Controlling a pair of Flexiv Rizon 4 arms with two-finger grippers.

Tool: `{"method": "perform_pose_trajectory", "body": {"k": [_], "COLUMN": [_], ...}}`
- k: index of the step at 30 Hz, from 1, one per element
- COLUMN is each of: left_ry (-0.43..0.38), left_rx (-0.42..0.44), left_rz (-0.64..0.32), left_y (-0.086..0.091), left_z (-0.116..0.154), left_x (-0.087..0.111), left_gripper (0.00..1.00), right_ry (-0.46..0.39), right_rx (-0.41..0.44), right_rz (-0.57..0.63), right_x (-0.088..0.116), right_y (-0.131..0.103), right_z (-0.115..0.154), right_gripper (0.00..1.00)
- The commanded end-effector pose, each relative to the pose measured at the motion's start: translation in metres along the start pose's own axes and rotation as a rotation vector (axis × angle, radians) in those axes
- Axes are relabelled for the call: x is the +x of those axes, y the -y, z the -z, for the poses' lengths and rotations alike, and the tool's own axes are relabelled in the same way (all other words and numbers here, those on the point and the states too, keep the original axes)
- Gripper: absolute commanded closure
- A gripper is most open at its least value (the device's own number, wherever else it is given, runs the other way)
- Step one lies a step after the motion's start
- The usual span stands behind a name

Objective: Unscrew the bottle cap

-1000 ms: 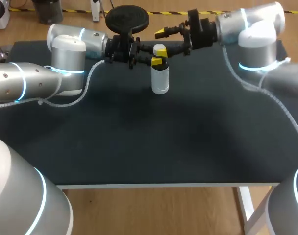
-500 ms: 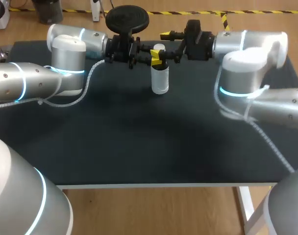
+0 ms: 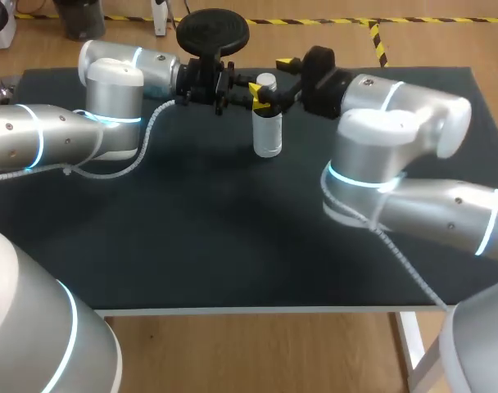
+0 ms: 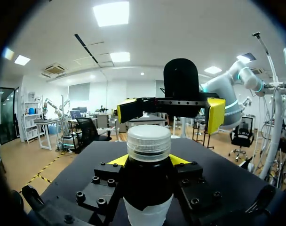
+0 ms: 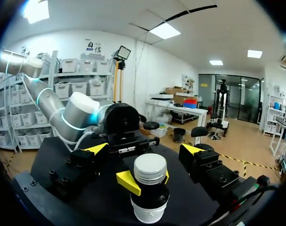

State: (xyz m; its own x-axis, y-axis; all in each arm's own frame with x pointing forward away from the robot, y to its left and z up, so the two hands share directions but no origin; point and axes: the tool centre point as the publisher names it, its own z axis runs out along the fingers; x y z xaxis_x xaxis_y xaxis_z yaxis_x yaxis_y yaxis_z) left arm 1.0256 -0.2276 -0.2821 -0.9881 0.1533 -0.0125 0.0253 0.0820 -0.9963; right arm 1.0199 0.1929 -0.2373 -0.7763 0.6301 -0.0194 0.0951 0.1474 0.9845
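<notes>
Tabletop (image 3: 233, 229), far middle: upright bottle (image 3: 268, 135), held for uncapping.
Left gripper (image 4: 147, 160) fingers clamp its dark neck; right gripper (image 5: 144, 149) fingers wide, flanking cap (image 3: 267, 82), no contact. Likely light, stiff plastic; take ribbed cap by its sides.

Bottle (image 5: 150, 203) between end effector's (image 5: 144, 149) spread fingers (image 5: 97, 149)

- The right arm (image 3: 380, 131) has swung in from the far right corner. Its grey elbow now hangs over the worktop (image 3: 192, 246), right of the middle.
- Its lower link now stretches across the worktop's right side instead of lying at the edge.
- The right jaws have turned with the arm and now face the bottle cap (image 3: 266, 81) from the near right. Their far yellow tip has drawn back slightly.
</notes>
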Motion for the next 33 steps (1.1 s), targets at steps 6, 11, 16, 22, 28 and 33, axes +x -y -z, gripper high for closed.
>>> {"method": "perform_pose_trajectory", "body": {"k": [6,11,16,22,28,33], "left_ry": [-0.006,-0.006,-0.006,-0.006,-0.006,-0.006], "left_rx": [0.0,0.0,0.0,0.0,0.0,0.0], "left_rz": [0.001,0.001,0.001,0.001,0.001,0.001], "left_y": [-0.0003,-0.0003,-0.0003,-0.0003,-0.0003,-0.0003], "left_z": [0.0004,0.0004,0.0004,0.0004,0.0004,0.0004], "left_x": [-0.0018,-0.0018,-0.0018,-0.0018,-0.0018,-0.0018], "left_gripper": [1.0,1.0,1.0,1.0,1.0,1.0], "right_ry": [0.079,0.065,0.05,0.042,0.034,0.031], "right_rx": [-0.025,-0.028,-0.028,-0.029,-0.03,-0.029], "right_rz": [-0.018,-0.019,-0.02,-0.02,-0.019,-0.018], "right_x": [-0.0009,-0.0024,-0.0037,-0.0047,-0.0052,-0.0053], "right_y": [0.0098,0.0099,0.0105,0.0108,0.0106,0.0104], "right_z": [-0.0036,-0.0049,-0.0062,-0.0078,-0.0088,-0.0089], "right_gripper": [0.0,0.0,0.38,0.39,0.59,0.76]}}
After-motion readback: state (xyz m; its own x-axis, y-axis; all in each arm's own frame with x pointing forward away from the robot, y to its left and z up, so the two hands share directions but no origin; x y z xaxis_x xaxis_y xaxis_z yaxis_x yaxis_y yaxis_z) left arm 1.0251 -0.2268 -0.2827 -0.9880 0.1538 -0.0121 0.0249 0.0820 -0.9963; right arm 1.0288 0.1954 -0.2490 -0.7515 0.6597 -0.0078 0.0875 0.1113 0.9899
